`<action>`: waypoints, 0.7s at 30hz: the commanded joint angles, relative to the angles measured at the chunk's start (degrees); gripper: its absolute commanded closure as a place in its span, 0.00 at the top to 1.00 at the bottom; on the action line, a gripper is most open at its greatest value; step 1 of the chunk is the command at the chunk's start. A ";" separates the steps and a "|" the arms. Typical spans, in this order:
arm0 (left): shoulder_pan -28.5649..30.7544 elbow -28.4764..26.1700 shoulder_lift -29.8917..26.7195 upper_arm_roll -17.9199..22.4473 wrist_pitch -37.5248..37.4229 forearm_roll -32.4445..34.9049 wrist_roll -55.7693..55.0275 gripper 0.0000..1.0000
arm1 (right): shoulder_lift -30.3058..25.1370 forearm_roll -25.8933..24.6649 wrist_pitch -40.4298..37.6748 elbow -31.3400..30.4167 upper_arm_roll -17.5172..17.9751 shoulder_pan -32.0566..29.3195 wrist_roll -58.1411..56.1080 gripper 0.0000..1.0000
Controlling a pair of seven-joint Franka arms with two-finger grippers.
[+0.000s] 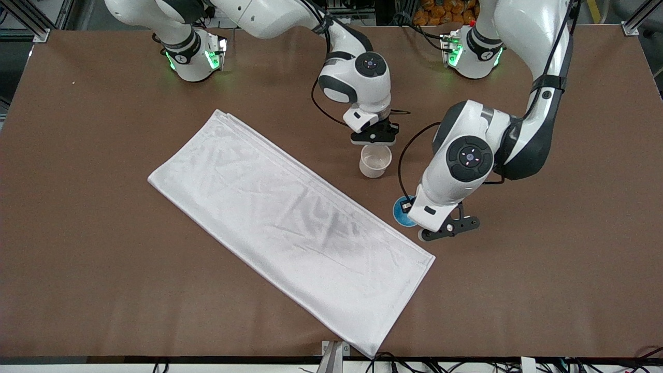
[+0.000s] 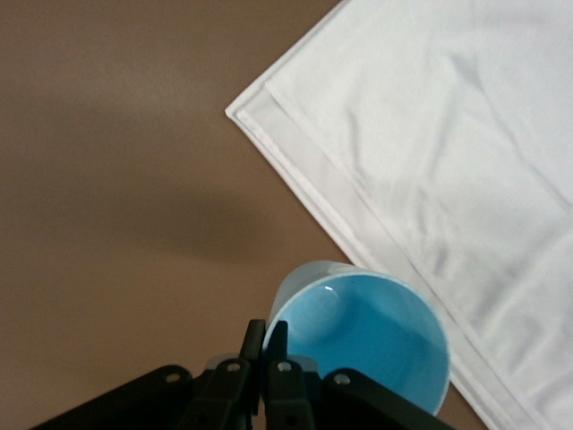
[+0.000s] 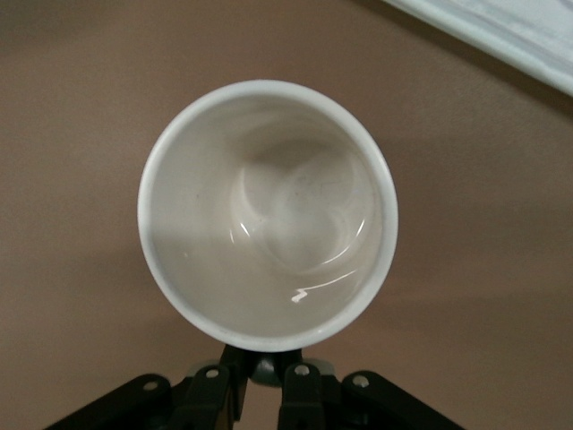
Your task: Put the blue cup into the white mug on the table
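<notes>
The blue cup (image 1: 402, 212) is beside the white cloth's edge, mostly hidden under the left hand in the front view. My left gripper (image 1: 415, 219) is over it. In the left wrist view, the left gripper (image 2: 266, 335) is shut on the rim of the blue cup (image 2: 376, 336), one finger inside and one outside. The white mug (image 1: 375, 161) is held upright just above the table (image 1: 544, 269), farther from the front camera than the cup. My right gripper (image 1: 374, 142) is at its rim. In the right wrist view, the right gripper (image 3: 266, 369) is closed on the rim of the mug (image 3: 269, 210).
A large white folded cloth (image 1: 290, 223) lies diagonally across the middle of the table, its edge close to both cups. It also shows in the left wrist view (image 2: 466, 134) and the right wrist view (image 3: 510, 27).
</notes>
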 commanded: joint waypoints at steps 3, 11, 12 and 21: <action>-0.53 -0.14 -0.36 -0.35 0.37 0.29 -1.84 0.00 | 1.63 -1.95 -0.44 2.95 -0.19 -0.45 0.83 0.00; -0.70 -0.40 -0.18 -2.20 0.37 -1.81 -2.81 0.00 | 1.72 -1.95 -0.35 2.95 -1.24 -1.15 -1.80 0.00; -0.70 -0.40 -0.18 -2.20 0.37 -2.87 -2.81 0.00 | 1.63 -1.87 -0.27 2.95 -1.33 -1.15 -1.98 0.00; -0.61 -0.49 -0.27 -2.37 0.37 -5.60 -2.55 0.00 | 2.25 -1.87 1.49 2.95 -2.03 -2.03 -2.86 0.02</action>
